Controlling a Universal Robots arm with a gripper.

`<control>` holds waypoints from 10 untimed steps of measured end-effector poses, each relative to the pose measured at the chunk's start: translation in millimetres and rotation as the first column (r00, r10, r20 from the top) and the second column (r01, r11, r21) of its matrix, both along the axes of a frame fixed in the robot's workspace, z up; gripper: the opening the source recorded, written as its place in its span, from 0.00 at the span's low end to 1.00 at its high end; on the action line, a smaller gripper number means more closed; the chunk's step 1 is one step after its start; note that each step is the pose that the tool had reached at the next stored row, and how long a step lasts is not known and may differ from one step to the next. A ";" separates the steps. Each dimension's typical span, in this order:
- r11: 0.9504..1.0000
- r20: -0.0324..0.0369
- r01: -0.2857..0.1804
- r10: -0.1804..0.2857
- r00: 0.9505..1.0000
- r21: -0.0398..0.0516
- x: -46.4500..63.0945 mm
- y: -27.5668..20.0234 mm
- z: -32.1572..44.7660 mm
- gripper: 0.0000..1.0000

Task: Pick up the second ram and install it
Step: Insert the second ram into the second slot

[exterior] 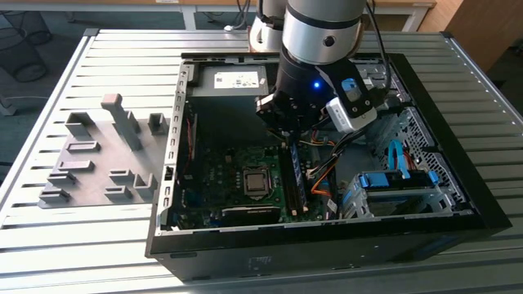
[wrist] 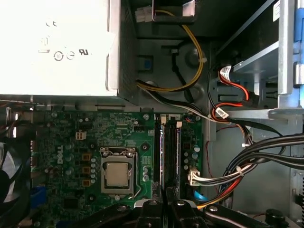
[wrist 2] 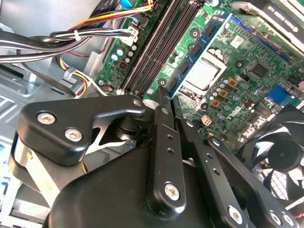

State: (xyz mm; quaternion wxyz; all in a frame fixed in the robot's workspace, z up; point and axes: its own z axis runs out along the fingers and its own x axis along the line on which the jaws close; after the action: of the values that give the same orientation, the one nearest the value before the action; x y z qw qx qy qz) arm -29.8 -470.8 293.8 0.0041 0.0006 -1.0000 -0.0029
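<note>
The second ram (wrist 2: 197, 50) is a thin blue-green strip with dark chips. It stands on edge along the memory slot beside the CPU socket (wrist 2: 202, 76), inside the open computer case. In the exterior view the second ram (exterior: 298, 184) runs out from under my gripper (exterior: 288, 131) toward the case's near wall. In both wrist views my gripper (wrist 2: 167, 97) (wrist: 165, 204) has its black fingers drawn close on the strip's edge. Whether the strip is fully seated is hidden. Neighbouring black slots (wrist 2: 159, 45) lie alongside.
A grey holder plate (exterior: 98, 165) with upright blocks lies on the table at the exterior view's left. Inside the case are a power supply (exterior: 233, 79), bundled cables (wrist: 247, 161), a blue-latched drive cage (exterior: 396, 184) and a fan (wrist 2: 280, 156).
</note>
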 end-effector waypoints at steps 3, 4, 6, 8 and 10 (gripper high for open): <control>1.000 0.000 0.001 -0.001 1.000 0.000 0.0 0.0 -5.3 0.14; 1.000 0.000 0.001 -0.001 1.000 0.000 0.0 0.0 -7.2 0.14; 1.000 0.000 0.001 -0.001 1.000 0.000 0.1 -0.1 -10.8 0.14; 1.000 0.000 0.001 -0.001 1.000 0.000 0.2 -0.6 -14.4 0.14; 1.000 0.000 0.001 -0.001 1.000 0.000 0.3 -1.1 -18.0 0.14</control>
State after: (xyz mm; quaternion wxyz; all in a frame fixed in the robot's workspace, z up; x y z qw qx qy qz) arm -29.6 -471.9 275.8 0.0042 0.0001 -1.0000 -0.0028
